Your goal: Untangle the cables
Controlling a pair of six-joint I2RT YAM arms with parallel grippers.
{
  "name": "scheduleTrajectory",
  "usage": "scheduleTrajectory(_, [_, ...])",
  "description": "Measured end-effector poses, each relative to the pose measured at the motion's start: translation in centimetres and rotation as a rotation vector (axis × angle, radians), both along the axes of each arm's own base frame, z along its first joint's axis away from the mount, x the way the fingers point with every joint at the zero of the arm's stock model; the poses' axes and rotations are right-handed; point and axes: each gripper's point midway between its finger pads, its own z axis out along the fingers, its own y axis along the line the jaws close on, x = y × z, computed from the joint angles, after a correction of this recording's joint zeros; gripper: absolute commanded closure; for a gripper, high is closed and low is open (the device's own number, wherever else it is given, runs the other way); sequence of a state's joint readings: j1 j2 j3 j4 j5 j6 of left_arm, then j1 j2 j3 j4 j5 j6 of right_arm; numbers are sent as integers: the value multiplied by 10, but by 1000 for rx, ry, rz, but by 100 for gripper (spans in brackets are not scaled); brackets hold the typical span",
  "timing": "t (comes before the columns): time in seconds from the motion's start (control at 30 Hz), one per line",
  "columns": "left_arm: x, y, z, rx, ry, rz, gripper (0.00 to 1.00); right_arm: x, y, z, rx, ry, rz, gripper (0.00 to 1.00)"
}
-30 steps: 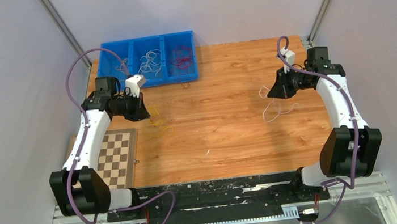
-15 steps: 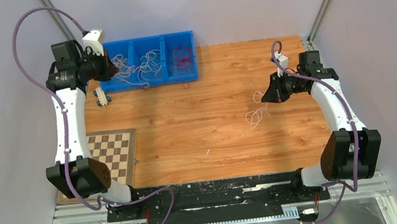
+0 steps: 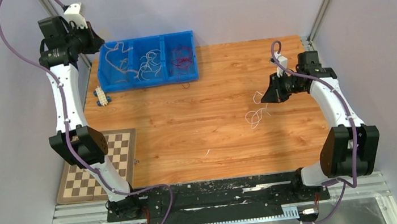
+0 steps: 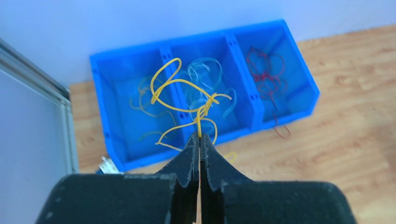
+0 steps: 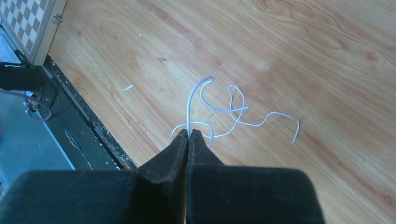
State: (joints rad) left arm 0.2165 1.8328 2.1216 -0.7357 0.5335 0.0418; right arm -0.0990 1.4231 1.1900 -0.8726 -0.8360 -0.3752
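Yellow cable (image 4: 207,101) pinched in closed left pincer (image 4: 199,136) above blue bin (image 4: 100,93); white cable (image 5: 188,109) clamped in closed right pincer (image 5: 188,132)

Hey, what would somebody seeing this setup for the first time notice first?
Probably the left gripper, raised over the far-left corner of the wooden table and shut on a curly yellow cable that dangles above the blue three-compartment bin. Next, the right gripper on the table's right side, shut on a white cable whose loops trail over the wood.
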Motion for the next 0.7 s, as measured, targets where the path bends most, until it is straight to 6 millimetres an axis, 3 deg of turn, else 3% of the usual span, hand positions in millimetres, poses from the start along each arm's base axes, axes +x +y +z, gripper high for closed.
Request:
scheduleTrajectory(0.17, [40, 19, 15, 47, -111, 62, 92, 2, -2, -11, -10, 37, -7, 100])
scheduleTrajectory(0.23, [56, 28, 14, 64, -145, 90, 81, 3, -3, -16, -12, 53, -9, 100])
scheduleTrajectory(0.27, [67, 32, 13, 72, -169, 103, 64, 3, -3, -18, -13, 63, -10, 100])
scheduleTrajectory(0.33, [82, 38, 7, 85, -191, 111, 42, 4, -3, -23, -13, 80, -10, 100])
scheduleTrajectory(0.4, [96, 41, -6, 92, -191, 107, 31, 5, -4, -27, -12, 99, -10, 100])
scheduleTrajectory(0.47, [105, 40, -22, 76, -166, 94, 25, 8, -4, -28, -11, 105, -10, 100])
scheduleTrajectory(0.6, [98, 31, -42, 25, -108, 46, 22, 13, 1, -21, 4, 87, 8, 100])
scheduleTrajectory(0.7, [71, 16, -56, -34, -51, -7, 21, 16, 23, -7, 36, 57, 73, 100])
